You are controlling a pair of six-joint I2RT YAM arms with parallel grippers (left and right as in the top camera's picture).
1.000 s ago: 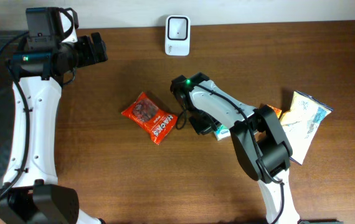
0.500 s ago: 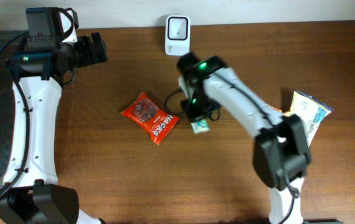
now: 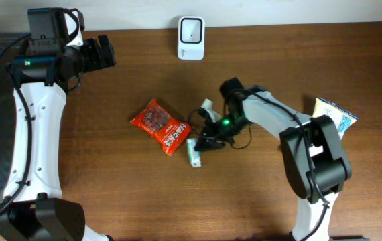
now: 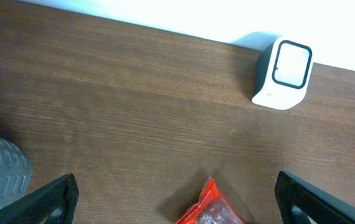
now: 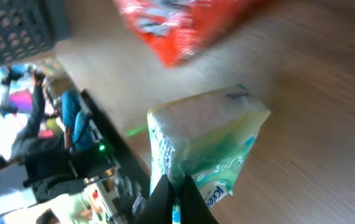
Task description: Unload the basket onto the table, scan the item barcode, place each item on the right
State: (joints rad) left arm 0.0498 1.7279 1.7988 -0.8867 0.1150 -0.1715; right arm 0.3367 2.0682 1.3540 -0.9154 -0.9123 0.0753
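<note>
**Tissue pack pinched at mid-table, beside the snack bag**

Item: green-and-white tissue pack (image 3: 193,152), mid-table, just beside the lower right corner of the red snack bag (image 3: 161,126) and well apart from the white barcode scanner (image 3: 191,29) at the far edge.
Held by: right gripper (image 3: 202,142), jaws closed tight on one edge of the pack.
Idle: left gripper (image 3: 105,53), jaws spread wide and empty, at far left, facing the scanner.
Also present: printed package (image 3: 332,115), right edge.

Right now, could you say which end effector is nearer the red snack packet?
Right: right end effector is close beside the red snack packet; left end effector is far off, rear-left.
</note>
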